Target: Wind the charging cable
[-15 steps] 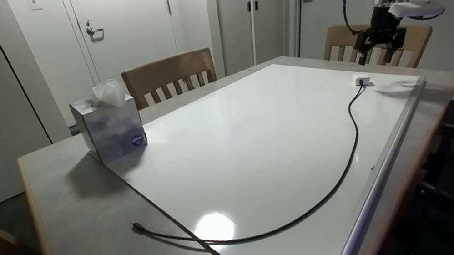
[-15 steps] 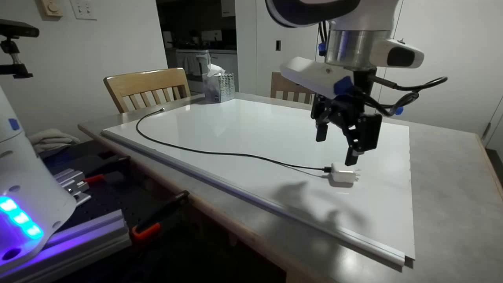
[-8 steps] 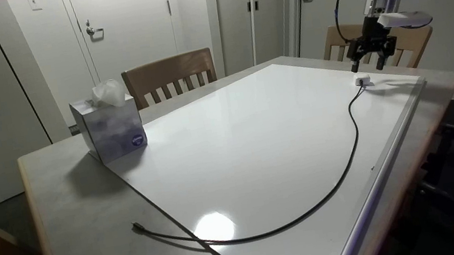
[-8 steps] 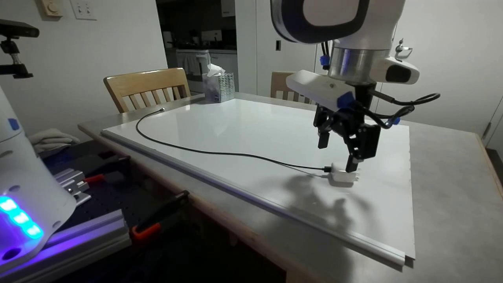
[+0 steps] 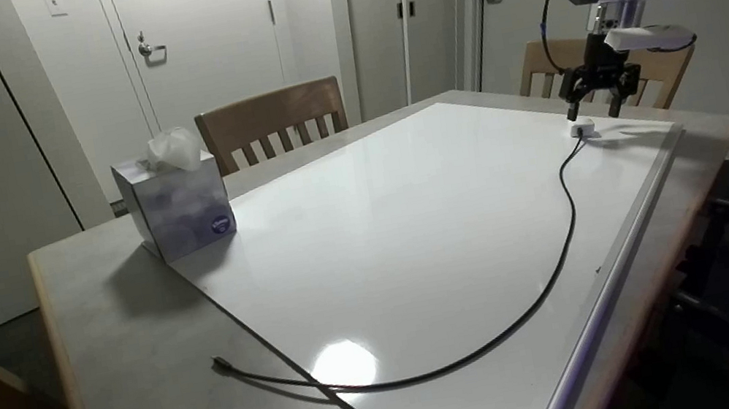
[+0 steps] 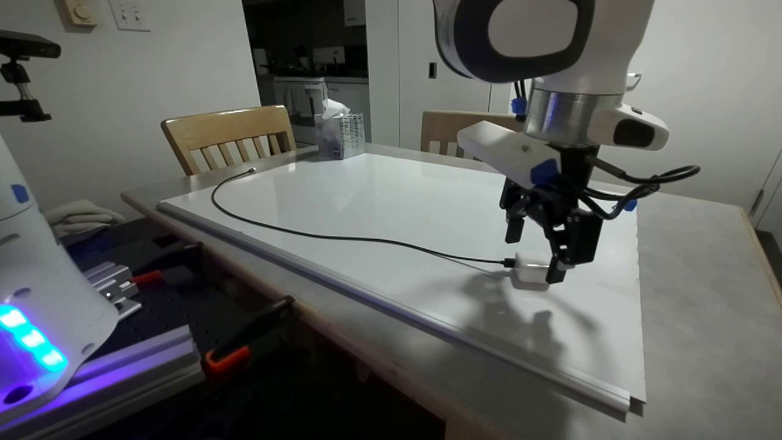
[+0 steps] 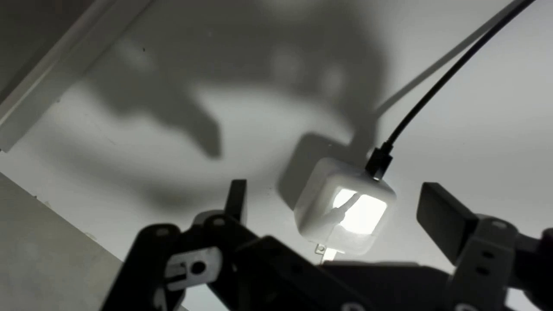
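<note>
"One black charging cable (image 5: 394, 384): where does it lie?"

"In an exterior view it curves from the upper right down through the lower middle, across the white board (image 5: 376, 232) and past its edge, to the small dark plug (image 5: 221, 364) at lower left."

"And its other end?"

"Plugged into a white charger (image 6: 530, 269), right of centre and below the middle in an exterior view. In the wrist view, the cable runs from the charger to the upper right corner."

"How's the gripper (image 6: 535, 252)?"

"Released, its fingers (image 7: 445, 220) spread wide, left and right of the charger in the wrist view. In an exterior view a fingertip overlaps the charger's right end; whether they touch, I can't tell."

"What's at the left?"

"A tissue box (image 5: 184, 209), in an exterior view, by the board's corner."
</note>
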Available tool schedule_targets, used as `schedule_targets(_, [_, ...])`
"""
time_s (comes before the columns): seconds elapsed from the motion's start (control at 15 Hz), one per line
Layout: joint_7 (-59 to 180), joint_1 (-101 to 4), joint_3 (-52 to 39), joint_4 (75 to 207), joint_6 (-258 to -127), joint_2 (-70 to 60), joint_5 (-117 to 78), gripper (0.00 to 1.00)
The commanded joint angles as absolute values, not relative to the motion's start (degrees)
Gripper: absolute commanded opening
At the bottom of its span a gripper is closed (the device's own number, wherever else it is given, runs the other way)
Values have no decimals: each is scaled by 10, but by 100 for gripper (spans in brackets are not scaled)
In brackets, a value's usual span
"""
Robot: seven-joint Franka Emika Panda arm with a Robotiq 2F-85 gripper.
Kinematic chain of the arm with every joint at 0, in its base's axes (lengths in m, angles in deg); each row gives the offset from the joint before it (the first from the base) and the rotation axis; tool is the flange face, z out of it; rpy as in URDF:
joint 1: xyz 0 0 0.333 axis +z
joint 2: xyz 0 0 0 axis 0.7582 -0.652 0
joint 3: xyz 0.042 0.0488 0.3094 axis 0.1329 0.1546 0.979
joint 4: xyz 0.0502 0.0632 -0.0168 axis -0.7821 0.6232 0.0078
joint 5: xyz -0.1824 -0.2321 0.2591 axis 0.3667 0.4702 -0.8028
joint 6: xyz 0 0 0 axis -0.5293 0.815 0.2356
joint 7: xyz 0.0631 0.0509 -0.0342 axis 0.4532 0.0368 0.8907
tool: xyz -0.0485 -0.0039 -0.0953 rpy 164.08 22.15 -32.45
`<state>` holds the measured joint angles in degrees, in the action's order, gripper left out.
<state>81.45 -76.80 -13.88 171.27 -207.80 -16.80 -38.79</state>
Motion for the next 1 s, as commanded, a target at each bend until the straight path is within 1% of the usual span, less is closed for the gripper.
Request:
schedule_targets(0.0, [808,-785,-126,1684,-2060,-187,-391,100])
schedule_targets(0.33, [808,-787,-121,1677,-2058,-194,-393,98])
schedule_targets(0.53, [816,-790,-109,1670,-2051,-203,-395,100])
schedule_targets(0.67, [815,-789,-105,1666,-2045,-208,-395,98])
schedule_targets(0.73, [816,-789,-103,1665,-2043,-208,-396,86])
schedule_targets(0.8, [815,-789,-103,1665,-2043,-209,-395,73])
schedule_targets(0.87, [815,-789,-102,1665,-2043,-210,-395,68])
schedule_targets(0.93, [815,-789,-102,1664,-2043,-211,-394,62])
